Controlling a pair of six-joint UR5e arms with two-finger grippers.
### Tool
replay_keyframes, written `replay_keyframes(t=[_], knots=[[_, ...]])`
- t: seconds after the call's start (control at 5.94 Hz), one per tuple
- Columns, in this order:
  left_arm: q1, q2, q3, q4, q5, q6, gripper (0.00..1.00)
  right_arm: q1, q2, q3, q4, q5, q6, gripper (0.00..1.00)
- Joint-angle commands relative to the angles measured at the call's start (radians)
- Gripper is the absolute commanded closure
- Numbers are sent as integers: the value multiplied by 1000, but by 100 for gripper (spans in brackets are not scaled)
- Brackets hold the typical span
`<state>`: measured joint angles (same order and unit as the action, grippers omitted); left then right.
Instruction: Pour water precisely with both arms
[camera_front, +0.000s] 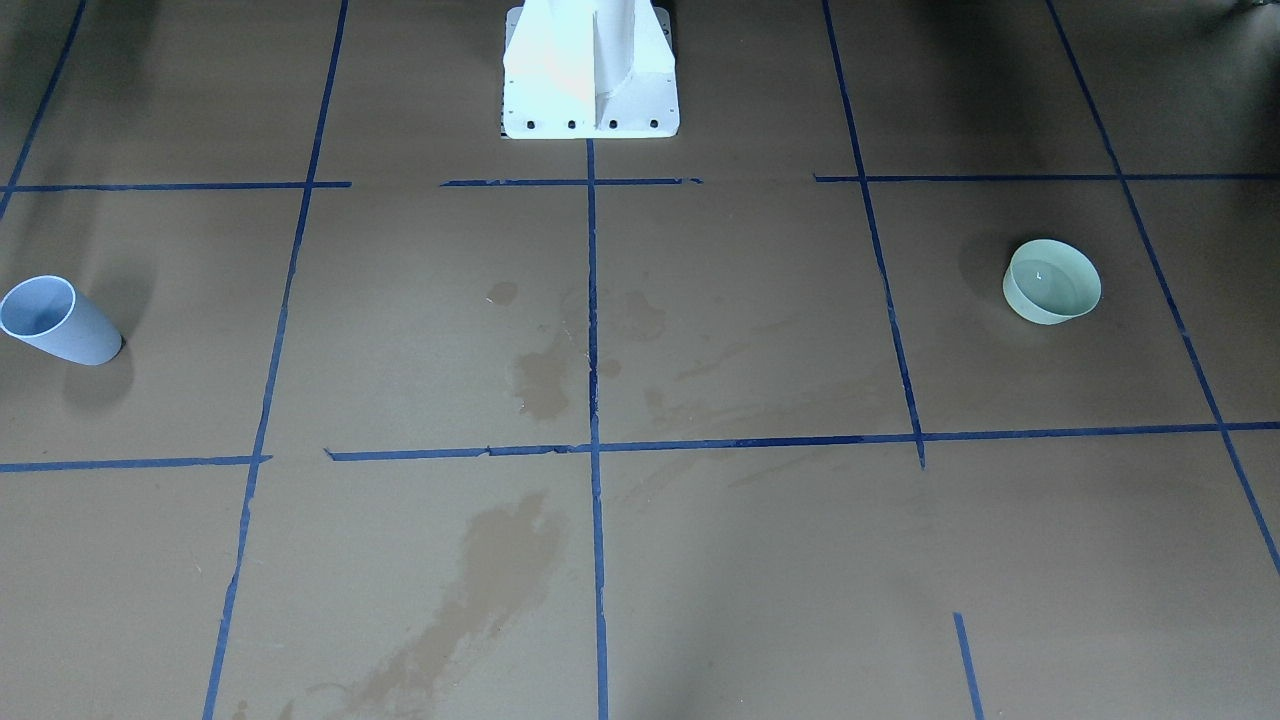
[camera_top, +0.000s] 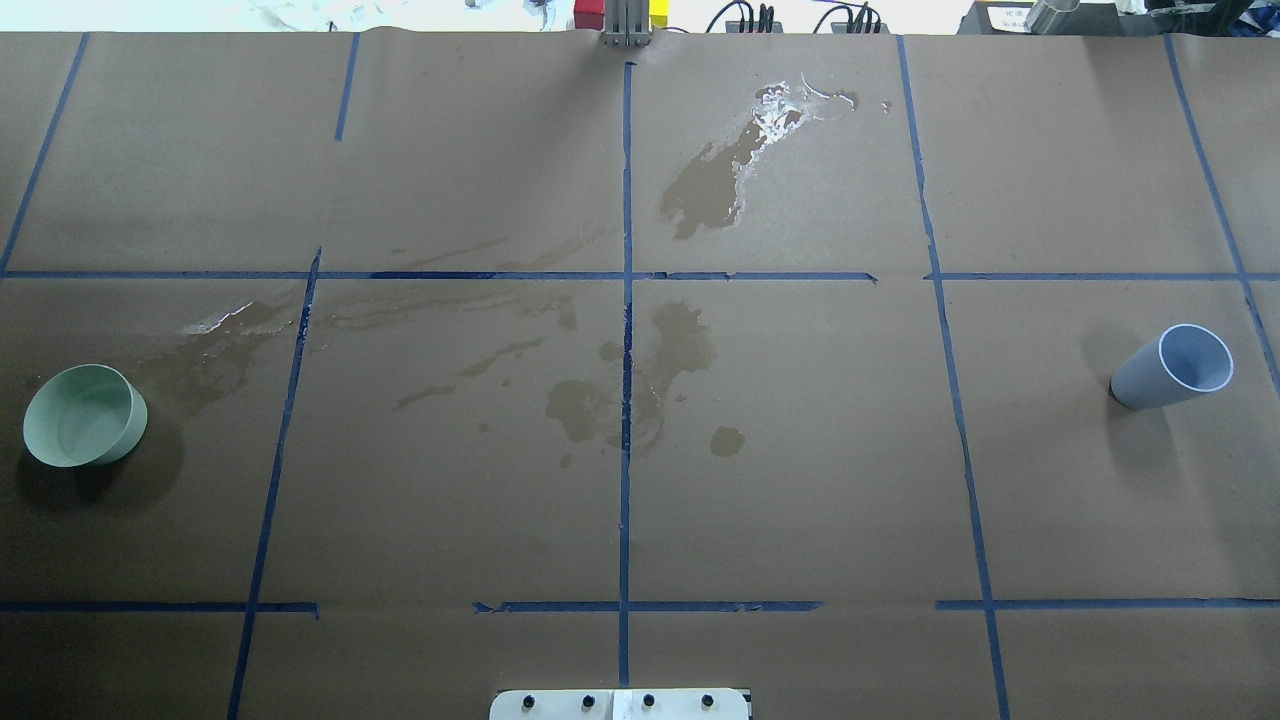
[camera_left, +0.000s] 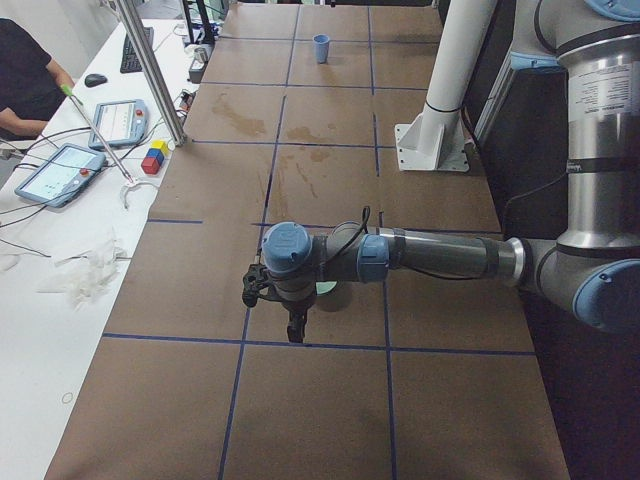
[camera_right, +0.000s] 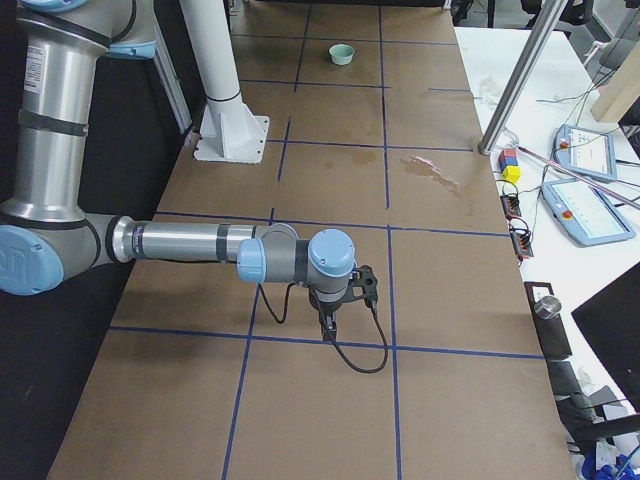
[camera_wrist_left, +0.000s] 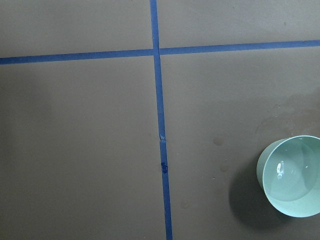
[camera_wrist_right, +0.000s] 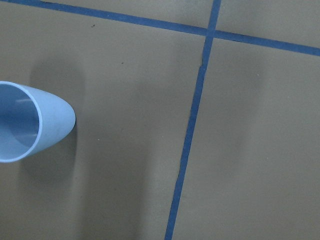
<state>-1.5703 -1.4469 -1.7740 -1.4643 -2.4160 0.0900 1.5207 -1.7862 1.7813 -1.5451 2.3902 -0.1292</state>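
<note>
A pale green bowl (camera_front: 1052, 281) stands on the brown paper on my left side; it also shows in the overhead view (camera_top: 85, 415). In the left wrist view the bowl (camera_wrist_left: 292, 175) holds a faint glossy sheen of water (camera_wrist_left: 281, 170). A light blue cup (camera_front: 58, 320) stands upright on my right side, also in the overhead view (camera_top: 1172, 366) and the right wrist view (camera_wrist_right: 30, 122). My left gripper (camera_left: 296, 328) hangs over the table next to the bowl (camera_left: 326, 288). My right gripper (camera_right: 328, 324) hangs low near its end of the table. I cannot tell whether either is open or shut.
Dark wet stains (camera_top: 715, 185) mark the paper in the middle and far part of the table, more near the bowl (camera_top: 225, 345). The white pedestal base (camera_front: 590, 70) stands at the robot's side. Blue tape lines grid the table. An operator (camera_left: 25, 80) sits beside tablets.
</note>
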Motion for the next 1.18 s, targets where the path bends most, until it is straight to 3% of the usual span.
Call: replay_keyframes(t=[0.0,1.01], knots=[[1,-1,-5,-10,8,4,0,1,-7,4,13,3,11,0],[4,17,-2,-10,12,-1,0,1,-1,16,16,4,11,0]])
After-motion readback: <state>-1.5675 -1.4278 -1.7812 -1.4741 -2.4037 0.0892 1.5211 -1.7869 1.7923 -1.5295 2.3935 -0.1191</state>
